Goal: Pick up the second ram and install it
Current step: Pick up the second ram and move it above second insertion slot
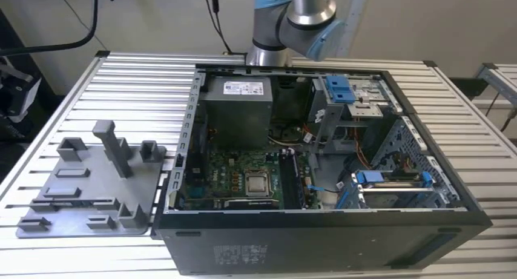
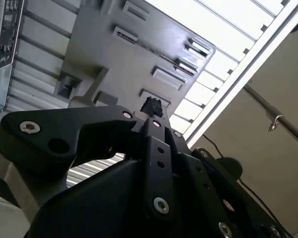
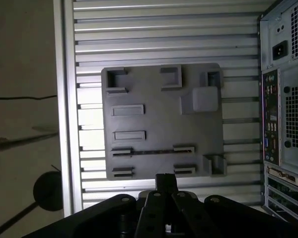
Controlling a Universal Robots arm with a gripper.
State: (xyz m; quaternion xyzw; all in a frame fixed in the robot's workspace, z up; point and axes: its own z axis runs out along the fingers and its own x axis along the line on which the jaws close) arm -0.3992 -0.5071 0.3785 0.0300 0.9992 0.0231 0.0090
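One computer case (image 1: pixel 323 246), one fixture plate (image 1: pixel 93 176), perhaps two blue latches (image 1: pixel 342 89)

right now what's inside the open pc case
A green motherboard with its processor socket, a grey power supply and blue drive brackets. The power supply covers whatever lies under it.

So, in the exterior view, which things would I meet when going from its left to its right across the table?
Grey fixture plate → processor socket on the motherboard → blue-handled drive bracket. The last two lie inside the open computer case.
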